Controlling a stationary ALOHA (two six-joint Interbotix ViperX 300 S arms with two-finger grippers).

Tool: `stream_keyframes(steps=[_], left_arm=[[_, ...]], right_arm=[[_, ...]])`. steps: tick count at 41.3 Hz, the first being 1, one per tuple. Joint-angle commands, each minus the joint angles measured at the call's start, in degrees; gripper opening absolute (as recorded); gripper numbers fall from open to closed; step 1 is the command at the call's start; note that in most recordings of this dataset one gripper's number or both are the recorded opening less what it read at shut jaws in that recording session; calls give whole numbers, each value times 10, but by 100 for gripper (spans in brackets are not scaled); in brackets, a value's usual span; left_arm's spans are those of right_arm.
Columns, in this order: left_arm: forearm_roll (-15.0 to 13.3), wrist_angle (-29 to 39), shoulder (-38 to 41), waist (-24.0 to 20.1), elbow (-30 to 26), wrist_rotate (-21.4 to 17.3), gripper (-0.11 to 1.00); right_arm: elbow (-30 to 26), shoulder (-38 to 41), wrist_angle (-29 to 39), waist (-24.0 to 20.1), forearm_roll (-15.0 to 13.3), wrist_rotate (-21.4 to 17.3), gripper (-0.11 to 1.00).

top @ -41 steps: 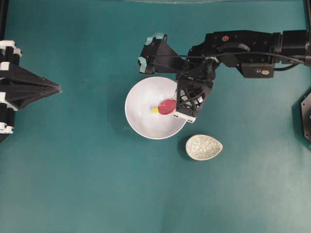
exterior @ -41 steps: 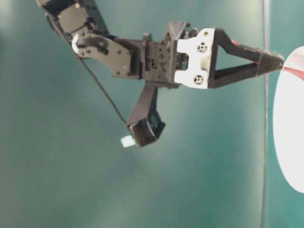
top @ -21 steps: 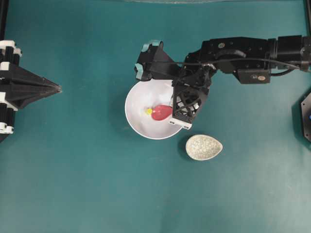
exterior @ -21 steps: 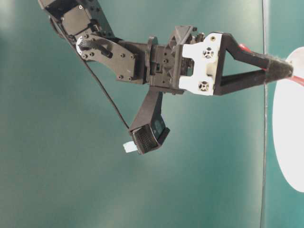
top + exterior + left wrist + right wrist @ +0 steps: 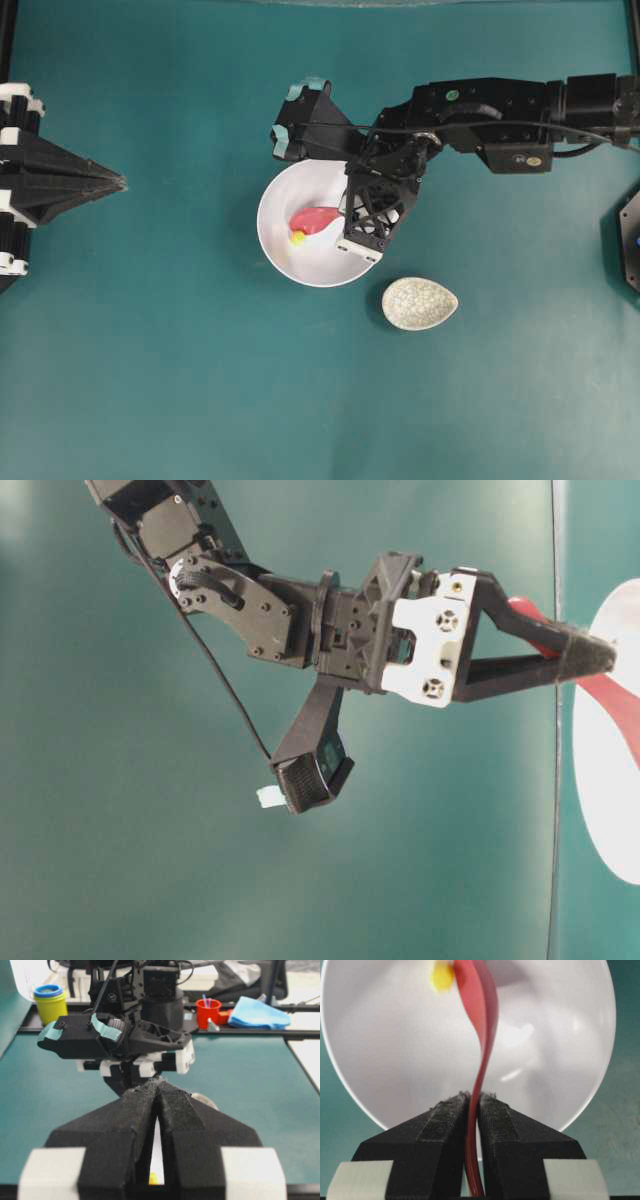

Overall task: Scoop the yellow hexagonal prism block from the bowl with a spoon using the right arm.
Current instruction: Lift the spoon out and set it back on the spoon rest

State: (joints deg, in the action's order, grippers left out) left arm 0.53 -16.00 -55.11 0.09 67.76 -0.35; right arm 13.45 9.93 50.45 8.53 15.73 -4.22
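One teal table (image 5: pixel 150 350), cluttered room behind.

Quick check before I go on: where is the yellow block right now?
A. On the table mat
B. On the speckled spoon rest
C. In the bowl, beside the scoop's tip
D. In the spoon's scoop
C: the yellow block lies on the bowl floor just beside the spoon, not in its scoop.

No readable text, label or number shows anywhere; a small pale sticker on the right arm (image 5: pixel 518 159) seems too blurred to read.
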Motion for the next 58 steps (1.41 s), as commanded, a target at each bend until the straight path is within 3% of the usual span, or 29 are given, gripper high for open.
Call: stream_keyframes(steps=[1,12,25,41,52,58], left_arm=[[2,-6,4,1,-17,-1,0],[2,-6,4,0,-18,-1,0],[2,-6,4,0,-18,-1,0],[2,-6,4,0,-18,-2,0],[1,-6,4,0,-18,-2,0],[2,-6,4,0,-18,-2,0]], right_arm=[[-13,-10,-5,1,5,-1,13],[-18,-20,-20,14,-15,-5,13],[-24,-91,9,21,-77,-4,13],[12,-197,123,21,-77,-13,13],[78,-269,128,20,-77,-58,13],[108,-300,127,-1,-76,-89,13]])
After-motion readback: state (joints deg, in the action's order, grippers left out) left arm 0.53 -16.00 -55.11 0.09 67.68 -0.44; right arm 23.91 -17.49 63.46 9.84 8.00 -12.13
